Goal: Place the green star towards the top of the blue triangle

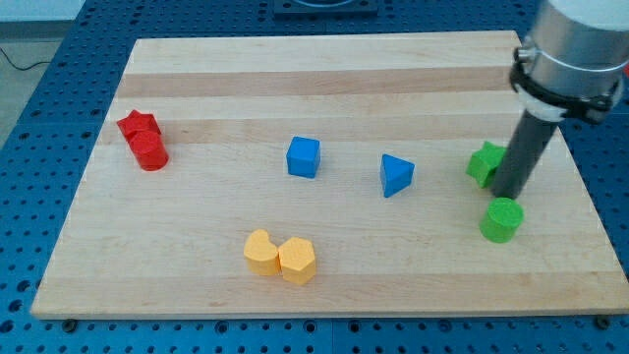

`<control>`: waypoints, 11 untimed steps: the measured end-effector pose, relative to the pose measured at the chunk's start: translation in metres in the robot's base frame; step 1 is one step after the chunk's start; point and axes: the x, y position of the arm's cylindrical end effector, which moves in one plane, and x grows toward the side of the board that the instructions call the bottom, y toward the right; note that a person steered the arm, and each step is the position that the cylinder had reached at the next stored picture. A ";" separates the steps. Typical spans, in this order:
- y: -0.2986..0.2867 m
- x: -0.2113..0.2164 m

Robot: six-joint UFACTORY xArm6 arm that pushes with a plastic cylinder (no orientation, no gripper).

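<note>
The rod's tip (pixel 509 196), no gripper, touches the green star block (pixel 486 162), well right of the blue triangle block (pixel 396 175); push barely begun.

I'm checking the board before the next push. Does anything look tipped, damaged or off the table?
Nothing stands out. All blocks sit flat on the board. My tip stands between the green star and the green cylinder, right of the blue triangle.

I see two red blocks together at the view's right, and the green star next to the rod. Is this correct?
Not quite. The camera view shows the two red blocks together at the view's left, not its right. The rest holds: the green star sits right beside the rod, whose tip is between it and the green cylinder.
</note>
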 end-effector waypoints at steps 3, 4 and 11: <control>-0.126 -0.077; -0.119 -0.065; -0.039 -0.050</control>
